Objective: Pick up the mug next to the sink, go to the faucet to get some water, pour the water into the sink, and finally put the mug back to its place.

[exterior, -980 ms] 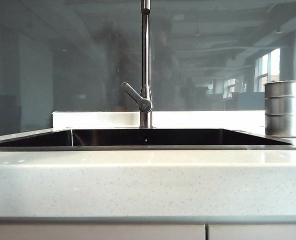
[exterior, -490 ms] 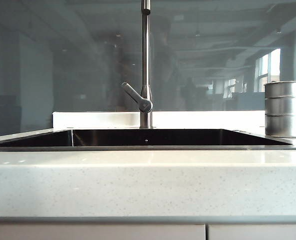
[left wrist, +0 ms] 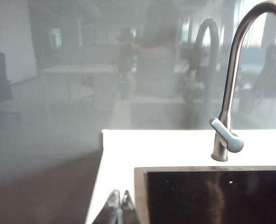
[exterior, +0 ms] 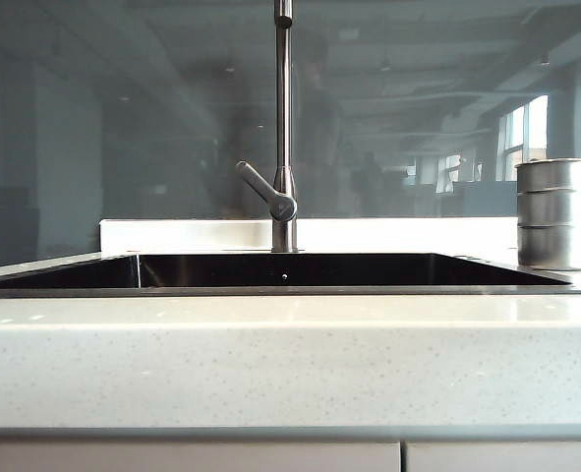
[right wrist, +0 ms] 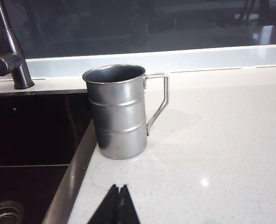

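The steel mug (exterior: 556, 214) stands upright on the pale counter at the right of the black sink (exterior: 290, 271); the right wrist view shows the mug (right wrist: 120, 112) empty, its wire handle turned away from the sink (right wrist: 30, 135). My right gripper (right wrist: 118, 188) is shut with nothing in it, hanging over the counter a short way in front of the mug. My left gripper (left wrist: 120, 195) is shut and empty, over the counter strip beside the sink's (left wrist: 212, 196) left end. The chrome faucet (exterior: 284, 128) rises behind the sink's middle, and the faucet (left wrist: 227, 93) also shows from the left wrist. Neither gripper shows in the exterior view.
A glass wall with dim reflections stands behind a low white ledge (exterior: 192, 234). The counter's front edge (exterior: 290, 364) fills the near part of the exterior view. A drain (right wrist: 2, 212) sits in the sink floor. Bare counter (right wrist: 222, 140) spreads beyond the mug.
The exterior picture has shifted very slightly to the left. The mug, faucet and sink stand as before.
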{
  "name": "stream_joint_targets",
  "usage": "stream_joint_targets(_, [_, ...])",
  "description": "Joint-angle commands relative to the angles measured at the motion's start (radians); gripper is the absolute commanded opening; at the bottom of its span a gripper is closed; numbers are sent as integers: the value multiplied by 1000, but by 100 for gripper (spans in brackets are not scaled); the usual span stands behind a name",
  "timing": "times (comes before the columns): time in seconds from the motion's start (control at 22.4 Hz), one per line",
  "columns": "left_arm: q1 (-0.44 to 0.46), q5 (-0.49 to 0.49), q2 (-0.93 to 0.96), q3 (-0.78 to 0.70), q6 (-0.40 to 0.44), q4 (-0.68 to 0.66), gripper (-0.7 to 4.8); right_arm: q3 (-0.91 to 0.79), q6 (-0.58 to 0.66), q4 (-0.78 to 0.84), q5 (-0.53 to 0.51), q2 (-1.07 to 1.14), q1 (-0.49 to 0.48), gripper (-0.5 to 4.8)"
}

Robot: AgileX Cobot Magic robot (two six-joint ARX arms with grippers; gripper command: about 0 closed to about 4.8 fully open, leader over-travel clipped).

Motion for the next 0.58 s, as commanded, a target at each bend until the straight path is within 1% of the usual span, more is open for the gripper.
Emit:
stream_joint_targets(0.04, [2, -3, -54, -125, -45, 148, -6, -2, -3, 18, 1, -2, 0, -5])
stream_joint_targets(0.18, [32, 16, -172, -200, -49, 87, -6, -2, -3, 18, 1, -2, 0, -5])
stream_joint_targets(0.31, [59, 39, -267, -217, -48, -9, -6, -2, -3, 18, 1, -2, 0, -5])
stream_joint_targets(0.49, [55, 38, -263, -217, -40, -21, -6, -2, -3, 17, 1, -2, 0, -6])
stream_joint_targets(0.58, [55, 32, -263, -217, -41, -47, -6, -2, -3, 17, 1, -2, 0, -5])
